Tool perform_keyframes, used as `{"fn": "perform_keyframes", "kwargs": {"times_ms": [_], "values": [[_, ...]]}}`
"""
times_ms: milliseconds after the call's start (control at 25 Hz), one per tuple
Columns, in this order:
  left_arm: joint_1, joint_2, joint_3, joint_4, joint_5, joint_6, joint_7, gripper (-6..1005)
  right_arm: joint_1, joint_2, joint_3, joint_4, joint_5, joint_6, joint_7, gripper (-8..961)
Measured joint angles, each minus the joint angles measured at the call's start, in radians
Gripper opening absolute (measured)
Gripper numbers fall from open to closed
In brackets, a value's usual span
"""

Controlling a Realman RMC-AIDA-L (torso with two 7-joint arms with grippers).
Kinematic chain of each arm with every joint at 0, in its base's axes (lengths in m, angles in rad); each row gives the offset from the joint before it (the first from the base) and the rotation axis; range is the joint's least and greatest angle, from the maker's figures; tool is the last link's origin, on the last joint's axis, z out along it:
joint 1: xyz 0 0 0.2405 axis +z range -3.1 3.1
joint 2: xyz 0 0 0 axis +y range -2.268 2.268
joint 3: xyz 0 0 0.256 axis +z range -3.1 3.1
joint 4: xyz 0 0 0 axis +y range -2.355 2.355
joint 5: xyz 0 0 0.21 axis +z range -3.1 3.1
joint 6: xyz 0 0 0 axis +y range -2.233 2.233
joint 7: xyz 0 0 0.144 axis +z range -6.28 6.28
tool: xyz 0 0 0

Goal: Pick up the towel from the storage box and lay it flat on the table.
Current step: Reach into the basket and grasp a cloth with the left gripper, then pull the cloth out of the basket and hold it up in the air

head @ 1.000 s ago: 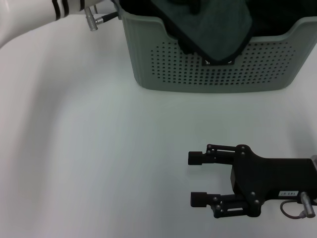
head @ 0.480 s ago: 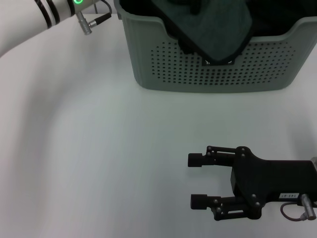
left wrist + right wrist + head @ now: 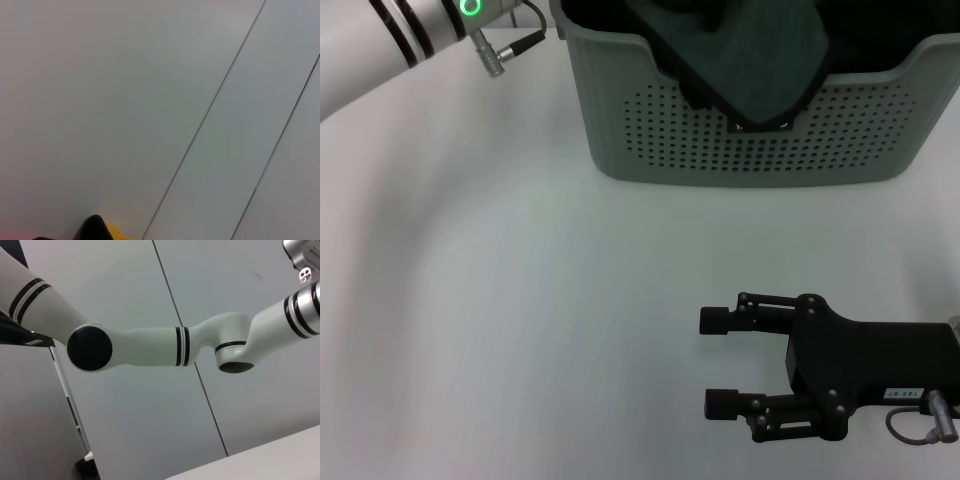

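Note:
The storage box (image 3: 660,130) stands at the far side of the table (image 3: 520,300), cut off by the top edge of the head view. The towel (image 3: 760,60) lies in it with its dark teal-grey face showing, and one black-edged corner hangs over the front rim. My right gripper (image 3: 712,362) rests low over the table at the near right, well in front of the box, open with nothing between its fingers. My left arm (image 3: 390,40) reaches in at the far left, beside the box's left corner. Its gripper is past the frame edge.
A cable plug (image 3: 505,50) sticks out from the left arm near the box's left rim. The left wrist view shows only a grey wall with a small black and yellow patch (image 3: 107,231) at its edge. The right wrist view shows the white left arm (image 3: 150,347).
The left arm has shifted slightly to the left, and its green ring light has come into view. The right gripper, the towel and the box have stayed still.

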Motion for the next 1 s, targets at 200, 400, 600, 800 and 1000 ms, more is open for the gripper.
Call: {"fn": "perform_keyframes", "kwargs": {"times_ms": [200,400,600,800,1000], "values": [[0.020,-0.008,-0.075,0.005,-0.005,0.099,0.014,1,0.000,0.000,0.000,0.002,0.004,-0.001,-0.002,746],[0.063,0.010,-0.183,0.030,-0.064,0.389,-0.018,1,-0.004,0.000,0.000,0.004,0.066,-0.013,-0.074,746],[0.166,0.019,-0.202,0.142,-0.197,0.547,-0.081,1,-0.014,0.000,0.003,0.004,0.173,-0.042,-0.177,746],[0.256,0.005,-0.195,0.245,-0.304,0.618,-0.126,1,-0.026,0.000,0.003,0.010,0.308,-0.038,-0.245,746],[0.297,-0.014,-0.194,0.268,-0.338,0.641,-0.129,1,-0.024,0.000,-0.055,0.024,0.428,-0.038,-0.306,745]]}}
